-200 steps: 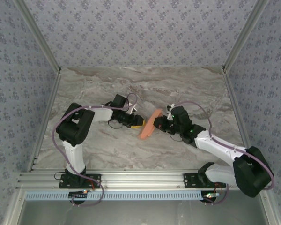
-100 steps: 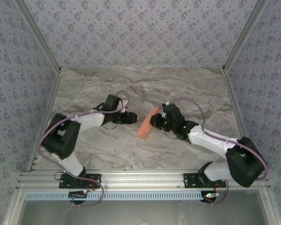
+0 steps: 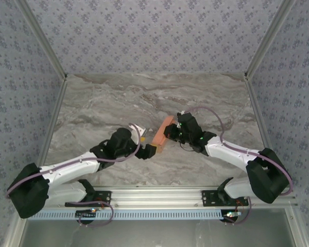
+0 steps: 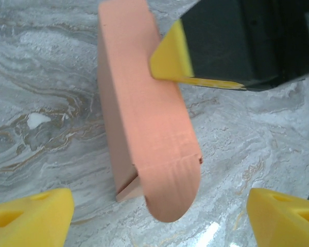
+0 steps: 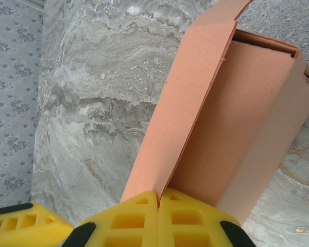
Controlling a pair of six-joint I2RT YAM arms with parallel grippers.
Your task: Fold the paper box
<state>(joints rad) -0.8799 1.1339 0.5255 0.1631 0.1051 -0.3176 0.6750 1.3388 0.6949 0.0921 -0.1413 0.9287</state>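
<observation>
The salmon-orange paper box [image 3: 161, 135] stands on edge in the middle of the marble table. My right gripper [image 3: 170, 134] is shut on a thin side panel of the box [image 5: 232, 128], its yellow fingertips [image 5: 144, 216] pressed together on the cardboard. The box's far end is open in the right wrist view. My left gripper [image 3: 150, 151] is open just short of the box's near end. In the left wrist view its yellow fingertips [image 4: 31, 218] stand wide apart at either side of the box [image 4: 139, 113], clear of it. A rounded flap [image 4: 172, 190] hangs loose at that end.
The marble tabletop [image 3: 118, 98] is bare round the box. Patterned walls with metal rails close the left, right and far sides. Both arm bases sit on the rail at the near edge [image 3: 154, 195].
My left arm has swung down from the box's left side to its near end, and its jaws have opened wide. The right gripper kept its hold and shifted the box slightly left.
</observation>
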